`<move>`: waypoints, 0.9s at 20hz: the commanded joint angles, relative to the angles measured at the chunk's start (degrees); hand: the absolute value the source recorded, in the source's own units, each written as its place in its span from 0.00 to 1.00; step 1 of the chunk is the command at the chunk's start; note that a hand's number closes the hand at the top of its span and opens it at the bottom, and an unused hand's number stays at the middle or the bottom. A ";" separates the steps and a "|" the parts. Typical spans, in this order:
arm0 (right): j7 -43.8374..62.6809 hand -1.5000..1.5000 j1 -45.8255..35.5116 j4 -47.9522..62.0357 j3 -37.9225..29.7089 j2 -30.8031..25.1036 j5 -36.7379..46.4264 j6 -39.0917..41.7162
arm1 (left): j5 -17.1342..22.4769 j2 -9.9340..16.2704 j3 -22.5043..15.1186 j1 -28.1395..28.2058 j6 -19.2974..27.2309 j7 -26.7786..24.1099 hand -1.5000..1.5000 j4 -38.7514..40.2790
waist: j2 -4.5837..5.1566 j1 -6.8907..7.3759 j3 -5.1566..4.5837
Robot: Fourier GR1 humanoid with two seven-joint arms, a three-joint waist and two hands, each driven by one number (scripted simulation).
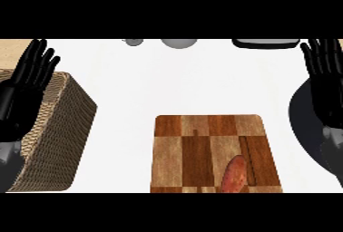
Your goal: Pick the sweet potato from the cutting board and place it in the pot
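Head view gives us one reddish-brown sweet potato [234, 176] lying on one checkered wooden cutting board [201, 136], near the board's lower right part and cut off by the view's lower edge. One dark round pot [305, 131] sits at the right, just beside the board, partly behind our right hand [328, 68]. One woven wicker basket [57, 136] stands at the left on the white desk [134, 81], partly behind our left hand [26, 72]. We see two black hands, both with fingers straight, spread wide and holding nothing. Three small grey or dark items line the far edge; we cannot tell what they are.
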 commanded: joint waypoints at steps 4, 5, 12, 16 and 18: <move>-4.91 1.00 5.75 -0.19 -4.31 -6.30 -13.44 26.97 | -0.70 -3.69 2.45 1.05 4.02 -0.79 0.50 3.36 | 1.34 -1.31 0.05; -3.21 1.00 5.88 -1.79 -4.37 -7.81 -16.48 31.27 | -0.51 -3.34 3.16 1.39 5.51 0.59 0.50 2.41 | 1.08 -1.35 0.07; -27.36 0.00 19.92 7.51 -2.77 -14.42 11.67 25.78 | 0.10 -7.17 1.23 3.51 7.96 0.41 0.50 3.87 | 1.36 -2.61 0.04; -36.67 0.00 22.42 5.57 -3.75 -17.11 14.66 28.90 | -0.38 -7.20 0.73 1.38 7.36 0.29 0.50 5.76 | 1.22 -2.47 -0.09; -39.03 0.00 25.22 5.57 -3.47 -18.14 19.05 26.79 | 0.18 -7.10 0.52 2.29 7.52 1.37 0.50 3.88 | 1.12 -2.07 -0.11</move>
